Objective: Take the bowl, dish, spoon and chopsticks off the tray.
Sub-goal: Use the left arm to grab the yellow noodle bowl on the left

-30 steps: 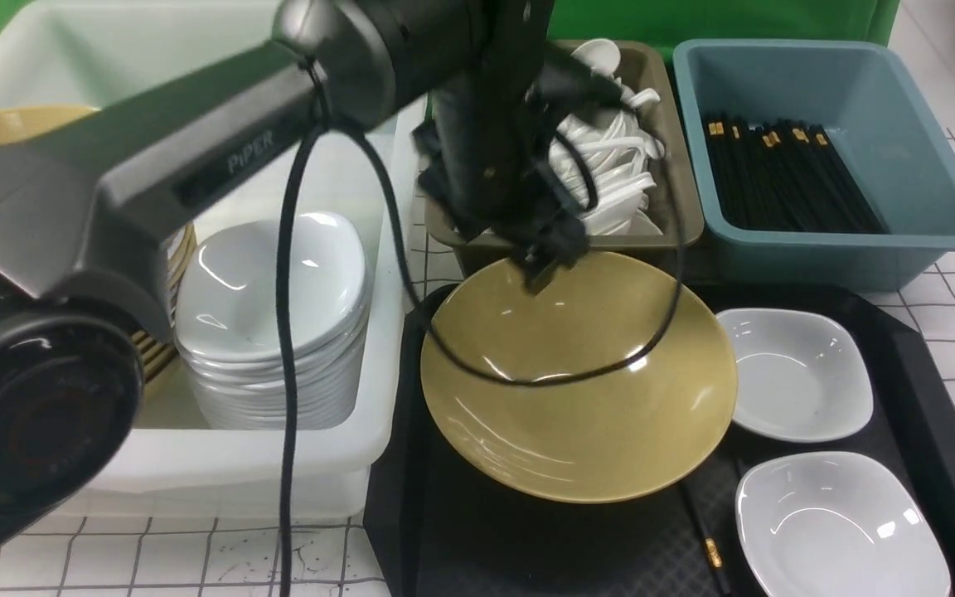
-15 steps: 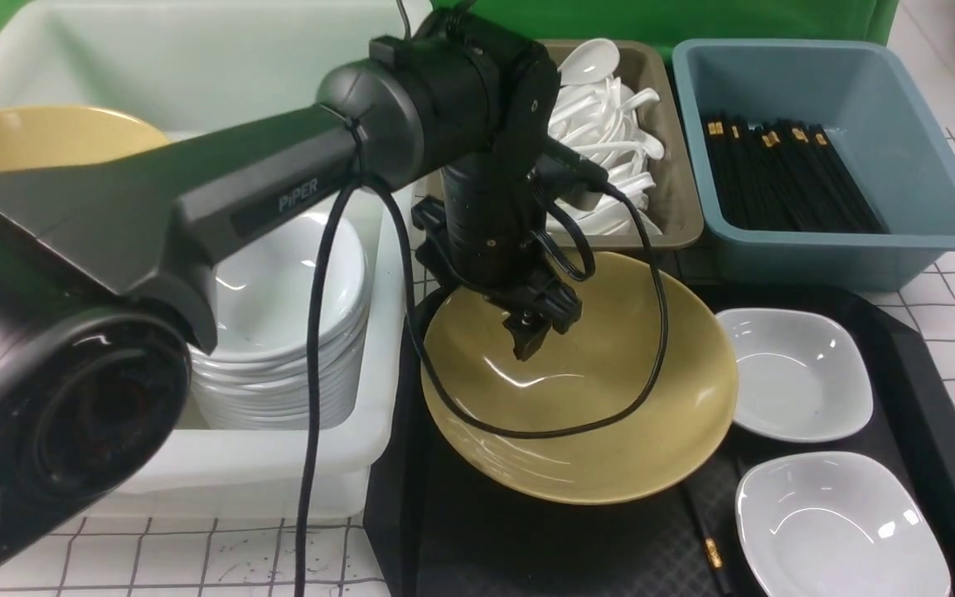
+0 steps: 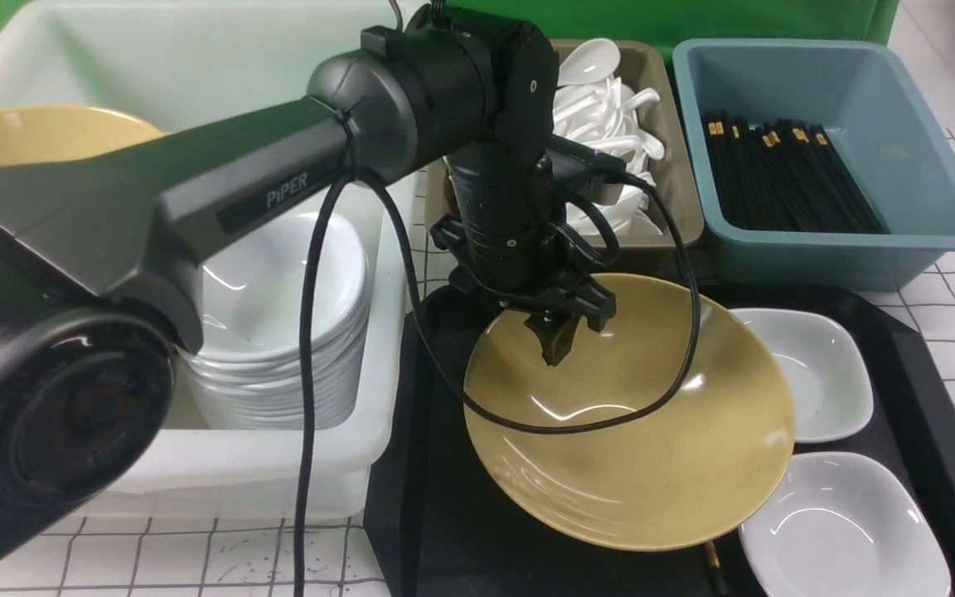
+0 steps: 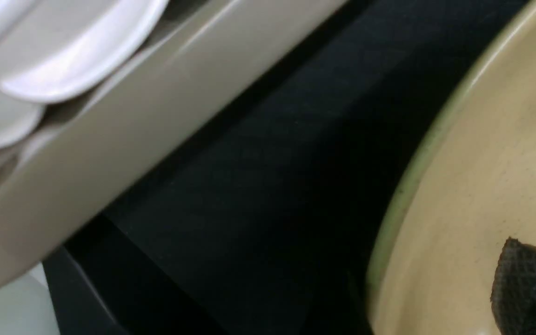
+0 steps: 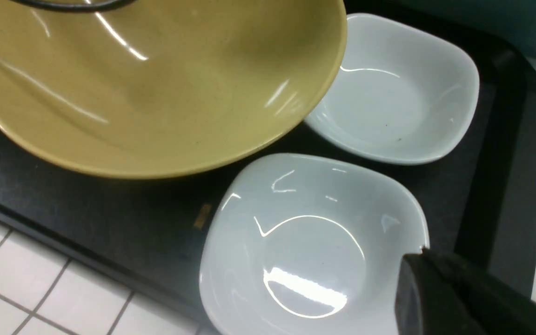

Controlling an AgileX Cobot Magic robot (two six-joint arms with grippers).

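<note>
Here, the yellow bowl [image 3: 635, 439] lies on the black tray [image 3: 428, 531], its rim overhanging two white dishes [image 3: 826, 373]. Your left gripper [image 3: 557, 344] is at its far rim; whether it grips, you cannot tell. Your right gripper [image 5: 414, 274] is clenched and empty. The bowl is likely light, rigid and slick: pinch the rim.

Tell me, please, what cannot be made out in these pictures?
- Chopsticks: in the front view only a gold-banded end shows; the yellow bowl covers the rest.
- Left claw: in the front view its own wrist and the bowl's rim hide part of it.
- Right claw: in the right wrist view it is cut off by the picture's edge.
</note>
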